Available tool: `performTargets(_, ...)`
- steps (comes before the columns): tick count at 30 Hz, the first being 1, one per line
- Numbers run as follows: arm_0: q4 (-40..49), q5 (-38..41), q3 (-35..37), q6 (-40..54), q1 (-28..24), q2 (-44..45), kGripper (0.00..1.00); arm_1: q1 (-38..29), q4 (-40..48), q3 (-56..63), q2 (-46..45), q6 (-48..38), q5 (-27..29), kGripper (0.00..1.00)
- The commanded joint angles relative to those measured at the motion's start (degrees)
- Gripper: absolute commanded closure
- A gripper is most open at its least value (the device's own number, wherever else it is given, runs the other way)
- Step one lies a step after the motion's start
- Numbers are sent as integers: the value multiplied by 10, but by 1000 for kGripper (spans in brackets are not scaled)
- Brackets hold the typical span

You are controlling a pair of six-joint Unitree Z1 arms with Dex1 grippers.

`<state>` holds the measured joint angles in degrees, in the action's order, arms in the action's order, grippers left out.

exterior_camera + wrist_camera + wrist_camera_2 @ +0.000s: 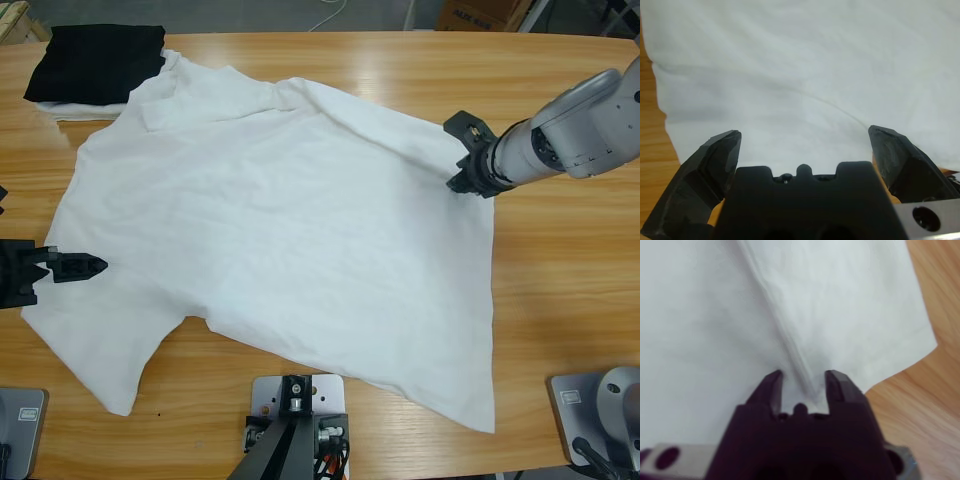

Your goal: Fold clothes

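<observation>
Tabletop (560,250): T-shirt (280,230) ridge (apparently pinched) between right gripper (803,382).

High view slanting down, wrist views close on T-shirt (280,220)

Plain white T-shirt (290,240), black folded garment (95,60), light streaky wood table (560,270), black tools, silver-grey arm (585,125).

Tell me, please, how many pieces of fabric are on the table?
3: the white T-shirt spread across the middle, a folded black garment at the far-left corner, and a white cloth under it; more may be hidden.
</observation>
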<state>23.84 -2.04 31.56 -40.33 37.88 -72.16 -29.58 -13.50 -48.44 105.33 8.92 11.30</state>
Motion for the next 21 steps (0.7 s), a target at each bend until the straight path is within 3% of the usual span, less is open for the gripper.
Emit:
performTargets(1,-13,-6,-22,-7,7,-19,0,-3,3,6,30,-10,17,1000)
performTargets(15,-16,-6,-23,-6,10,-21,0,-3,-9,4,-52,-16,40,1000)
performTargets(16,-16,-6,-23,-6,10,-21,0,-3,-12,3,-42,-22,39,762)
performTargets(17,-16,-6,-23,-6,10,-22,0,-3,-18,4,-33,-39,36,220)
performTargets(18,-17,-6,-23,-6,10,-22,0,-3,-21,4,-26,-53,34,58)
performTargets(21,-17,-6,-23,-6,10,-23,0,-1,-19,11,-11,-89,20,41)
